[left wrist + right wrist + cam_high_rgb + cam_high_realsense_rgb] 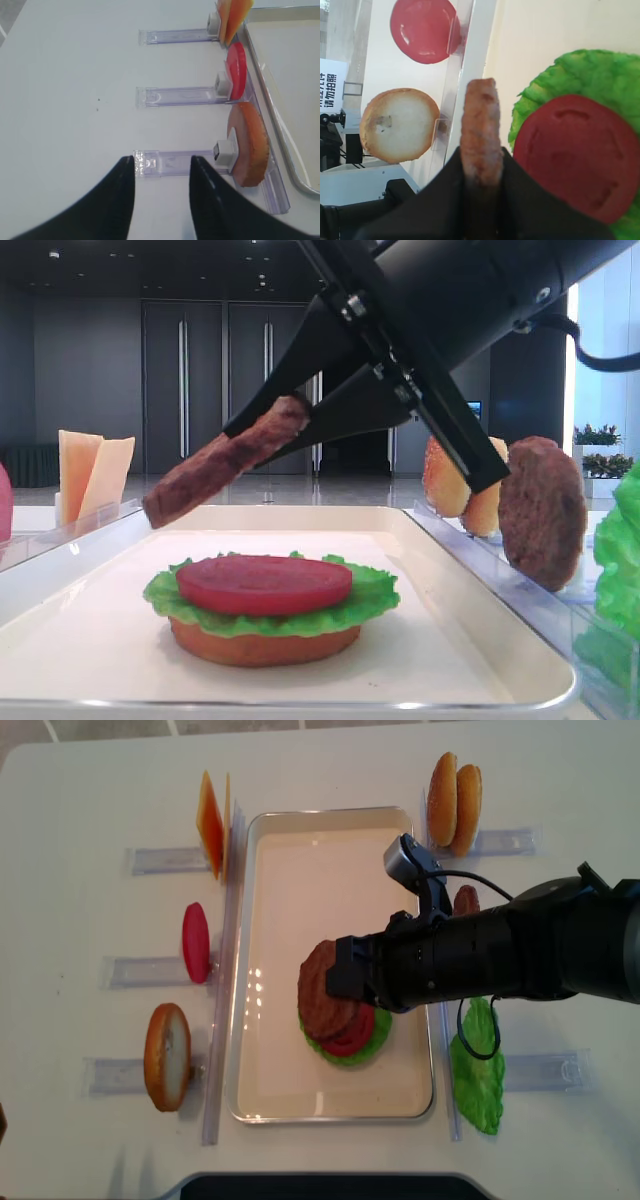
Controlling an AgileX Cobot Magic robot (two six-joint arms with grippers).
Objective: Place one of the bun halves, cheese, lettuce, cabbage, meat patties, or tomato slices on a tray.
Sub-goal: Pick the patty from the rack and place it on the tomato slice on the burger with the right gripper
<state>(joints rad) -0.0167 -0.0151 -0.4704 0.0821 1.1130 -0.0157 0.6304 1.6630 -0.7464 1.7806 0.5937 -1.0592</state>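
The right pincer is clamped on one meat patty, gripping it by the edge so the dark brown disc hangs tilted in the air above the tray, clear of the stack beneath it. In the right wrist view the patty shows edge-on between the two black fingers, which press against both of its faces. Under it, toward the near end of the tray, sits a stack: a flat bun half at the bottom, a green lettuce leaf spread over it, and a tomato slice on top. The patty overlaps the left part of this stack as seen from overhead but does not touch it. To the right of the tray, clear racks on the white surface hold two domed bun halves at the far end, another meat patty upright in the middle, and a second lettuce leaf nearer. To the left of the tray stand cheese slices at the far end, a tomato slice in the middle and a bun half at the near end, each on edge in its rack. The left pincer hovers above the surface beside that near rack, its fingers apart and holding nothing.
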